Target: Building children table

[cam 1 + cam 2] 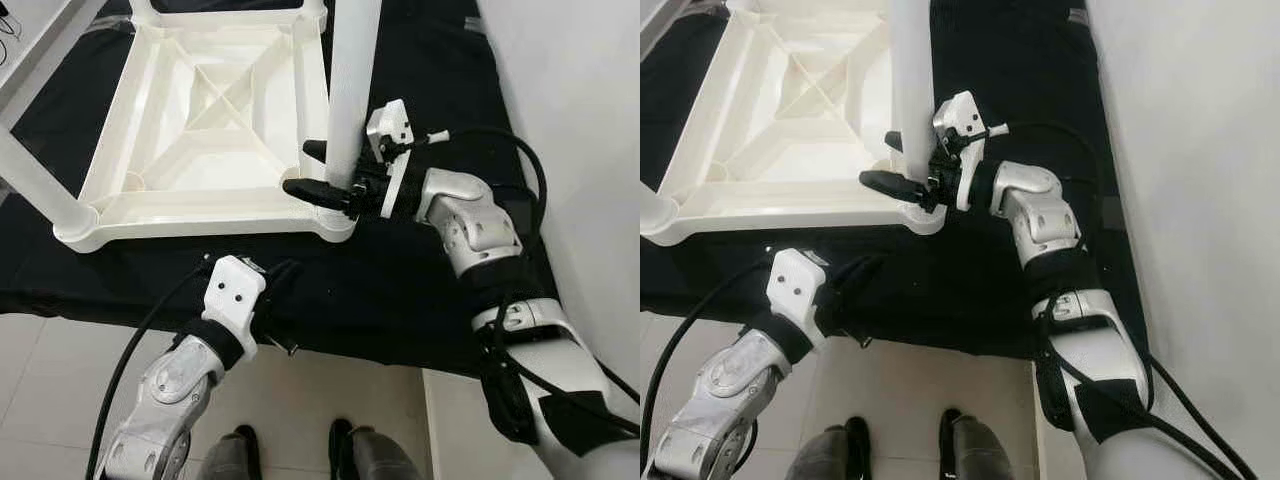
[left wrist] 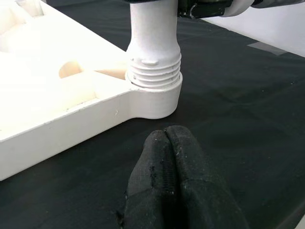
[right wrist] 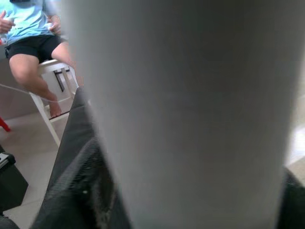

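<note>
White tabletop (image 1: 200,110) lay upside down on black cloth (image 1: 400,280), ribbed underside up. Table leg (image 1: 352,90) stood upright in near right corner socket (image 2: 155,98), threads still showing above socket rim. Right gripper (image 1: 318,170) clamped leg just above socket, one black finger either side, pressed to it. Left gripper (image 2: 167,143) rested on cloth just before same corner, fingers pressed together, holding nothing. Another leg (image 1: 35,180) stuck out at near left corner. Person sat on white chair (image 3: 47,95) in right wrist view.
</note>
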Robot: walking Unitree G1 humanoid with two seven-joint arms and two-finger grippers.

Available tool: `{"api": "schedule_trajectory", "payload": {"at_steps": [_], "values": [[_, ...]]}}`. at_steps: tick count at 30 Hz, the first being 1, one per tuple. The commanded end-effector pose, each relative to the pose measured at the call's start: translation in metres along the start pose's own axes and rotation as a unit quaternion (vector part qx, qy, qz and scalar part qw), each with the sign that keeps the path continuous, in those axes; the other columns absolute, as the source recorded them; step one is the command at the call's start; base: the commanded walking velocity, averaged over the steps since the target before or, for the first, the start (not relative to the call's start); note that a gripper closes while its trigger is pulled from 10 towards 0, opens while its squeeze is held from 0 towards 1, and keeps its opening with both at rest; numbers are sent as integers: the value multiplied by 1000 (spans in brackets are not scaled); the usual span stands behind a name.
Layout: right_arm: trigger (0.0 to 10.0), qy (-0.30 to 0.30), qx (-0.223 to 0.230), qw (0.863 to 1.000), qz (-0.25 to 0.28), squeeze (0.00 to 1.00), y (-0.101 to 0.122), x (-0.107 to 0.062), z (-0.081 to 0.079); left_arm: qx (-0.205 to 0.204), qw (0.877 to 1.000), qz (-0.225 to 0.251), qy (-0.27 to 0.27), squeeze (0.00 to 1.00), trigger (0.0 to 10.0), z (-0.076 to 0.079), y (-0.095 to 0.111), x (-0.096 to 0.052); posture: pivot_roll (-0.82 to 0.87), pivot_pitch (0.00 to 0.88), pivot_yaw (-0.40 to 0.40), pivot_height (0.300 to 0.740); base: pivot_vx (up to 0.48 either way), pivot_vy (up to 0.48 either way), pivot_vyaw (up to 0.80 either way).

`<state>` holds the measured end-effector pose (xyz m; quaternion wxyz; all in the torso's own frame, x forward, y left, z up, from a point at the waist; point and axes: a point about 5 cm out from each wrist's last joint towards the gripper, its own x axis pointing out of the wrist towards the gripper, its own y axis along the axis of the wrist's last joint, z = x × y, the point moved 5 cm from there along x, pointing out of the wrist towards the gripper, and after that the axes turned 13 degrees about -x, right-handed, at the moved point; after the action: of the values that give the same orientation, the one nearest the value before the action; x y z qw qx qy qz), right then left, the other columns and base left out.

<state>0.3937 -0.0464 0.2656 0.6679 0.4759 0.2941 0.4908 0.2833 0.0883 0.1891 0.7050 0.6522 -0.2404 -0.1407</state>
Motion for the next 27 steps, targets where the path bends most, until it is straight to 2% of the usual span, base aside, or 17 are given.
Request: {"api": "schedule_trajectory", "payload": {"at_steps": [1, 5, 10, 12, 13, 14, 15, 16, 17, 18, 19, 20, 21, 22, 23, 26, 27], "values": [[0, 23, 3, 1000, -6, 0, -5, 7, -8, 0, 1000, -7, -4, 0, 10000, 2, -5, -1, 150, 199, -69, 740, 0, 0, 0], [0, 26, 5, 1000, -18, 0, -14, 3, -8, -1, 1000, -6, -5, 0, 10000, 3, -5, 1, 144, 201, -70, 740, 0, 0, 0], [0, 5, 3, 999, -43, 0, -27, -10, -5, -3, 1000, -7, -7, 0, 10000, 4, -6, 1, 133, 206, -70, 740, 0, 0, 0], [0, -33, 7, 997, -63, 0, -37, -18, 0, -5, 1000, -8, -7, 0, 10000, 5, -8, 0, 122, 209, -72, 740, 0, 0, 0], [0, -70, 12, 994, -81, 0, -47, -25, 0, -8, 1000, -10, -7, 0, 10000, 5, -10, 0, 115, 210, -74, 740, 0, 0, 0], [0, -70, 12, 994, -81, 0, -47, -25, 0, -8, 1000, -10, -7, 0, 10000, 5, -10, 0, 115, 210, -74, 740, 0, 0, 0], [0, -153, 26, 980, -122, 0, -66, -33, 1, -17, 1000, -13, -4, 0, 10000, 4, -14, -1, 103, 210, -68, 740, 0, 0, 0], [0, -153, 26, 980, -122, 0, -66, -33, 1, -17, 1000, -13, -4, 0, 10000, 4, -14, -1, 103, 210, -68, 740, 0, 0, 0], [0, -334, 70, 923, -178, 0, -93, -57, -1, -24, 1000, -18, 0, 0, 10000, 4, -19, -2, 89, 216, -61, 740, 0, 0, 0], [0, -464, 102, 849, -231, 0, -111, -91, -9, -29, 999, -21, 3, 0, 10000, 4, -22, -3, 93, 218, -60, 740, 0, 0, 0], [0, -464, 102, 849, -231, 0, -111, -91, -9, -29, 999, -21, 3, 0, 10000, 4, -22, -3, 93, 218, -60, 740, 0, 0, 0], [0, -488, 104, 827, -257, 0, -118, -101, -35, -35, 999, -22, 7, 0, 10000, 2, -24, -4, 103, 222, -49, 740, 0, 0, 0], [0, -471, 93, 838, -260, 0, -119, -95, -51, -40, 999, -22, 14, 0, 10000, -1, -25, -4, 80, 205, -32, 740, 0, 0, 0], [0, -435, 80, 861, -253, 0, -117, -83, -61, -44, 999, -22, 19, 0, 10000, -3, -26, -5, 80, 205, -32, 740, 0, 0, 0], [0, -414, 61, 875, -244, 0, -114, -75, -60, -47, 998, -22, 22, 0, 10000, -5, -27, -4, 81, 194, -30, 740, 0, 0, 0], [0, -411, 50, 878, -239, 0, -113, -74, -56, -48, 998, -23, 23, 0, 10000, -5, -28, -4, 81, 194, -30, 740, 0, 0, 0], [0, -417, 28, 878, -234, 0, -107, -71, -43, -48, 998, -21, 20, 0, 10000, -5, -28, -2, 93, 191, -42, 740, 0, 0, 0]]}}
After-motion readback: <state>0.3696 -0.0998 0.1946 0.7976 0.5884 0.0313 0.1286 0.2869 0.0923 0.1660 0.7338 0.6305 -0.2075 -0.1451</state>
